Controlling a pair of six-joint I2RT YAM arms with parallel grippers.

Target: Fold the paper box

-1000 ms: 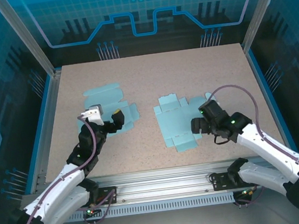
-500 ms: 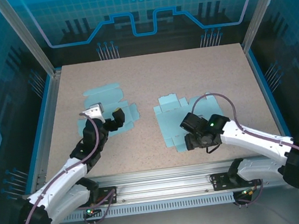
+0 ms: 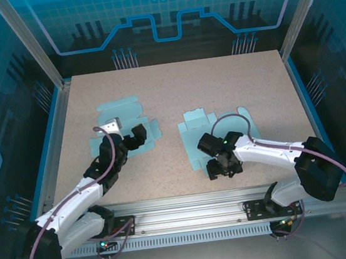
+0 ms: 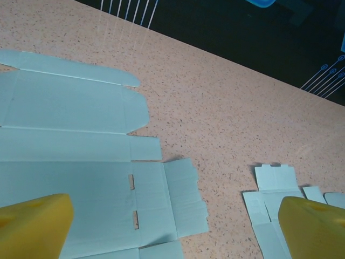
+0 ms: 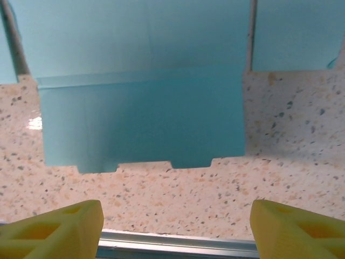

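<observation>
Two flat pale-blue paper box blanks lie on the speckled table. The left blank [image 3: 119,114] is under my left gripper [image 3: 126,134], which hangs open above it. In the left wrist view this blank [image 4: 81,178] lies unfolded between my yellow fingertips [image 4: 32,226], with the other blank's corner [image 4: 272,189] at the right. The right blank [image 3: 197,129] lies in the middle. My right gripper [image 3: 224,169] sits at its near edge, pointing down at the table. In the right wrist view its notched flap [image 5: 140,118] lies flat just beyond my open right gripper [image 5: 178,229], nothing between the fingers.
The metal front rail [image 3: 188,200] of the table runs close under the right gripper and shows as a rail strip [image 5: 178,245] between its fingertips. Blue enclosure walls and frame posts [image 3: 53,81] ring the table. Bare tabletop [image 3: 218,86] lies behind both blanks.
My right arm has swung left and toward the table's front edge, turning its gripper onto the right blank's near flap, jaws a little narrower. The left gripper crept slightly further over the left blank.
</observation>
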